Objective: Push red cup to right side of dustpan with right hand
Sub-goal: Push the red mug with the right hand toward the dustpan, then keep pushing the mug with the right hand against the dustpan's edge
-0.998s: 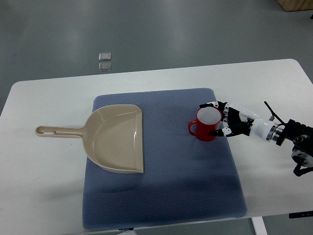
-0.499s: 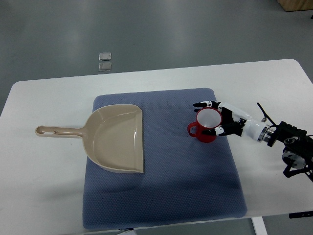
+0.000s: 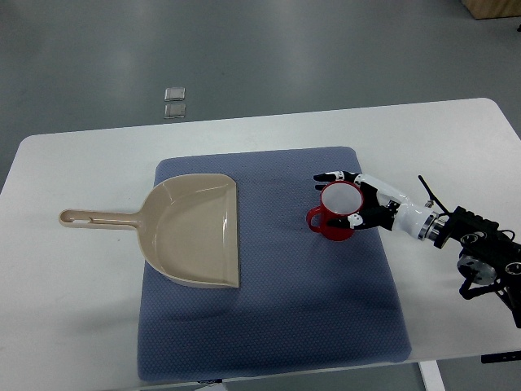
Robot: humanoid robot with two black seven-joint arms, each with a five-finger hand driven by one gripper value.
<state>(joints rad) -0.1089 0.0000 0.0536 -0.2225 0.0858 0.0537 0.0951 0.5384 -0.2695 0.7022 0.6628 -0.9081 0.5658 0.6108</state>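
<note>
Where the blue-grey padded fabric mat (image 3: 269, 318) covers the middle of the white rounded surface (image 3: 81, 326), three items are laid out upon it.

Item one: a beige plastic dustpan (image 3: 194, 230), lying flat on the mat's left part, its open straight edge facing right and its long handle with a hanging hole reaching left past the mat onto the bare surface.

Item two: a glossy red ceramic cup (image 3: 336, 212) with a pale interior, standing upright on the mat's right part, mouth up, its loop handle pointing left toward the dustpan. It stands well apart from the dustpan's open edge, with plain mat between the two, and nearer the mat's right border than its centre.

Item three: the robot's right hand (image 3: 360, 202), black and white with jointed fingers, its arm entering from the right edge across the bare surface. The fingers (image 3: 330, 176) are spread and curved about the cup's right side, one reaching round the far rim and another along the near wall; they cup it without being closed tight.

Beyond the surface, on the grey floor, two small pale square plates (image 3: 174, 102) sit one behind the other.
</note>
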